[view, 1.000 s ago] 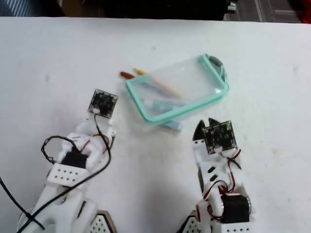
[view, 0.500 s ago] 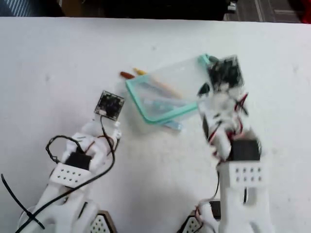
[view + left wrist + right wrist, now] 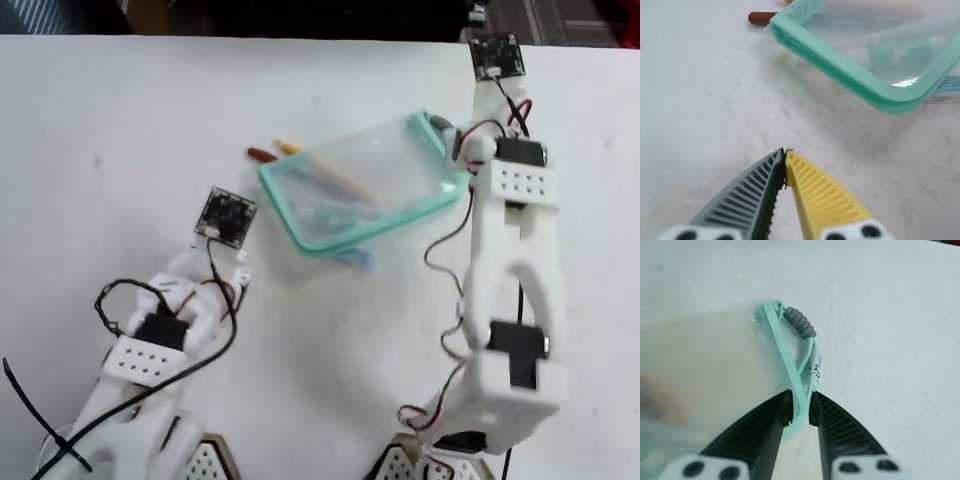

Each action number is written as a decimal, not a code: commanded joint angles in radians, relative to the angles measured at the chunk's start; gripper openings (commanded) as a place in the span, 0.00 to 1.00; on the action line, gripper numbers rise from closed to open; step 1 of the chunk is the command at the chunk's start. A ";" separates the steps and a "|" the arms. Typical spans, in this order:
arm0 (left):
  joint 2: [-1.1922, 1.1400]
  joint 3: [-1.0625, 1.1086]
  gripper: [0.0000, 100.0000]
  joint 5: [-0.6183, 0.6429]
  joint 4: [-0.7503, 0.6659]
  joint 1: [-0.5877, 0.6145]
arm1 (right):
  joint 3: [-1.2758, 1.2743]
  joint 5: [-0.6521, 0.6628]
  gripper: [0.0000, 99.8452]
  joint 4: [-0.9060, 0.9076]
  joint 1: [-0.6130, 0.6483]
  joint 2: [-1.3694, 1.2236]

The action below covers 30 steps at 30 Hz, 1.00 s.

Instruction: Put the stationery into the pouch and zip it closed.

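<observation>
We note the right claw (image 3: pixel 800 409) pinching the pouch (image 3: pixel 372 188) at its teal zip edge. Our left claw (image 3: pixel 785 159) is pressed together over the desk (image 3: pixel 695 95), near the pouch's corner.

Our right arm (image 3: pixel 510 250) stretches toward the bench's (image 3: pixel 100 100) far edge, right pincer (image 3: pixel 800 407) pinched on the pouch (image 3: pixel 785 355) rim. Our left arm (image 3: pixel 150 345) sits folded near the front-left corner, left pincer (image 3: pixel 785 156) closed.

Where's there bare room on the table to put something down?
Free: the far-left table, left of the pens; the patch in front of the pouch, between the left end effector and the right arm. Crowded: around the pouch, where the right end effector grips its edge.
</observation>
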<state>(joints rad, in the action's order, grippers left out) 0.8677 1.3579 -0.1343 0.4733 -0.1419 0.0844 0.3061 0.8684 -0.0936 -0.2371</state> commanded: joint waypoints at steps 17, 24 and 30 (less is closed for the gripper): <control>0.005 -0.020 0.02 0.003 -0.008 -0.007 | 0.833 -0.005 0.24 0.119 -0.004 -0.714; 0.005 -0.020 0.02 0.003 -0.008 -0.008 | 0.988 -0.008 0.24 0.173 -0.012 -0.817; 0.005 -0.020 0.02 0.003 -0.008 -0.012 | 1.177 -0.115 0.24 0.280 -0.004 -0.817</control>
<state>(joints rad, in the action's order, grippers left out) 0.8677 1.3579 -0.1343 0.4733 -0.1419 1.1400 0.2248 1.1354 -0.0982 -1.0717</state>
